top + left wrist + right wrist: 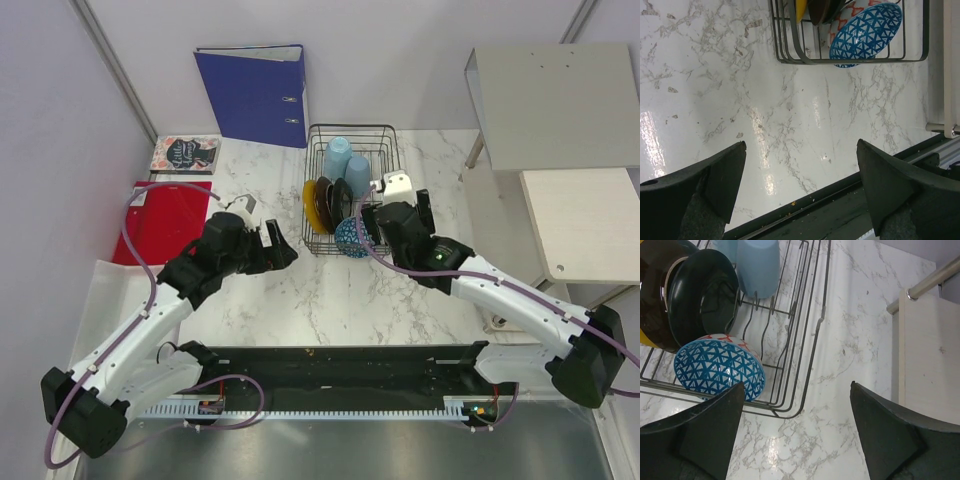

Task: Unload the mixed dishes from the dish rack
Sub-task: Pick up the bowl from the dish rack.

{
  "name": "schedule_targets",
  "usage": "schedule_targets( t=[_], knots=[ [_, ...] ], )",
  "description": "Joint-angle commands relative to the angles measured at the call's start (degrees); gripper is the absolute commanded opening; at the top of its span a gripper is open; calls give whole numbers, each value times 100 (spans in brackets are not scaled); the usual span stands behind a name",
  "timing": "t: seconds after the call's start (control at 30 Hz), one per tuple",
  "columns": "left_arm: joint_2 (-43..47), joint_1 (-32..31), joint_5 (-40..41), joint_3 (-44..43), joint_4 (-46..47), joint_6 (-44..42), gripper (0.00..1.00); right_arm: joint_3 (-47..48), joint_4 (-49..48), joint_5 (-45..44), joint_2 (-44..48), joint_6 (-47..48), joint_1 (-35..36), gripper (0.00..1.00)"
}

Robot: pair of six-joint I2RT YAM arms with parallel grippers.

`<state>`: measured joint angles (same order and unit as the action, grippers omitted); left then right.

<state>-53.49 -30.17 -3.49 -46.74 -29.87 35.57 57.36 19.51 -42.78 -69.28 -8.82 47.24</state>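
Left gripper (800, 190): dark fingers spread wide, nothing between them; over bare table just left of the rack's near corner.
Table (330, 300): glossy white marble with grey veins.
Dish rack (350, 127): rectangular black wire basket at the table's far middle, long axis running away from the arms.
Yellow plate (310, 205): on edge at the rack's left side, faces turned left and right.
Black dish (702, 295): round and glossy, on edge beside the yellow plate.
Blue patterned bowl (720, 370): on edge at the rack's near end, hollow inside facing the arms; white triangles on blue.
Red patterned dish (847, 12): a red-and-white sliver just behind the bowl.
Pale blue cups (338, 157): two smooth plastic tumblers, side by side at the far end.
Right gripper (797, 435): fingers wide apart, empty, above the rack's near right corner.
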Motion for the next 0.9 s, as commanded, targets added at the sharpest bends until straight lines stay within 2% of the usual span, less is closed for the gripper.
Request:
schedule_targets(
  t=[0.0, 0.17, 0.23, 0.4, 0.53, 0.7, 0.87],
  knots=[
    [217, 20, -100, -19, 209, -15, 97, -242, -989, 297, -253, 846, -5, 93],
    [374, 20, -143, 147, 262, -129, 94, -586, -1844, 648, -297, 1513, -13, 80],
    [524, 29, -161, 209, 306, -173, 93, -638, -2231, 806, -428, 1786, 4, 79],
    [928, 20, -415, 437, 517, -375, 94, -393, -2399, 1070, -912, 2454, -22, 79],
    [1262, 20, -522, 561, 622, -481, 96, -261, -2408, 1535, -1246, 2508, -215, 78],
    [1447, 20, -539, 614, 623, -604, 96, -173, -2452, 2177, -1343, 2306, -601, 67],
    [1482, 20, -565, 614, 622, -622, 96, 81, -2338, 2459, -1501, 2244, -743, 63]
  ],
)
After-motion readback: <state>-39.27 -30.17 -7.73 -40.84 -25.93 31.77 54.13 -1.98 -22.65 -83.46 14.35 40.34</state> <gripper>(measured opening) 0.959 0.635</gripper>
